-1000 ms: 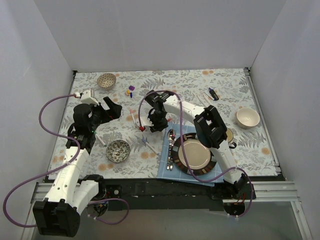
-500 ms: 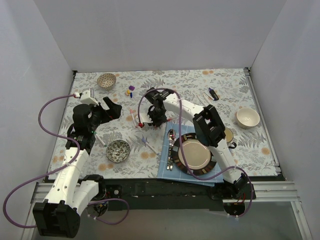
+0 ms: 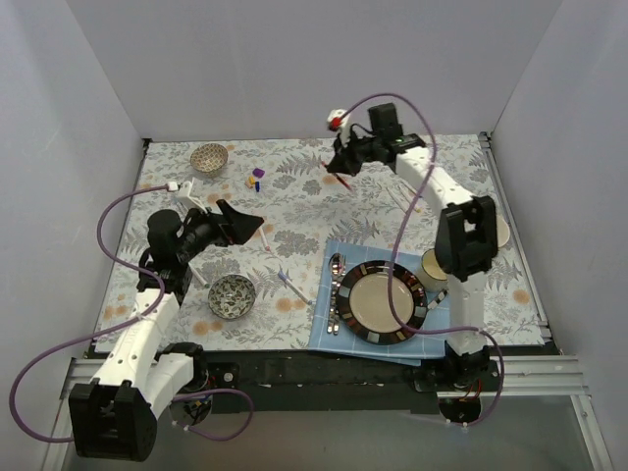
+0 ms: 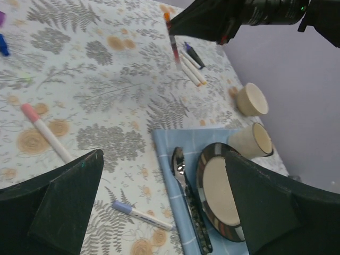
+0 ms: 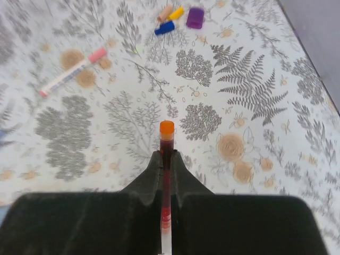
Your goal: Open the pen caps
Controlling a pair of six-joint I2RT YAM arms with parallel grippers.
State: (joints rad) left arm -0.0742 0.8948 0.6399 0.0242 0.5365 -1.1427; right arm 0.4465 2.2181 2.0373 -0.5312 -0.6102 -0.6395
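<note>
My right gripper (image 3: 343, 163) is raised over the back of the table, shut on a red-ended pen (image 5: 167, 159) whose orange tip (image 5: 167, 128) sticks out past the jaws. The same pen (image 4: 173, 41) hangs in the air in the left wrist view. Loose pen caps (image 5: 175, 18) in blue, yellow, purple and pink lie together on the cloth. A pink-capped pen (image 4: 45, 133) and a lavender-capped pen (image 4: 141, 215) lie on the table. More pens (image 4: 192, 70) lie farther back. My left gripper (image 3: 243, 224) hovers open, holding nothing.
A striped plate (image 3: 381, 301) with spoon and fork (image 3: 336, 294) sits on a blue cloth (image 3: 324, 339). Two patterned bowls (image 3: 233, 294) (image 3: 209, 157) stand on the left, and cups (image 4: 251, 99) (image 4: 253, 140) stand at the right. White walls close in three sides.
The right gripper closed on the red-ended pen at mid table and carried it up and away to the back. The left gripper shifted slightly right, still open.
</note>
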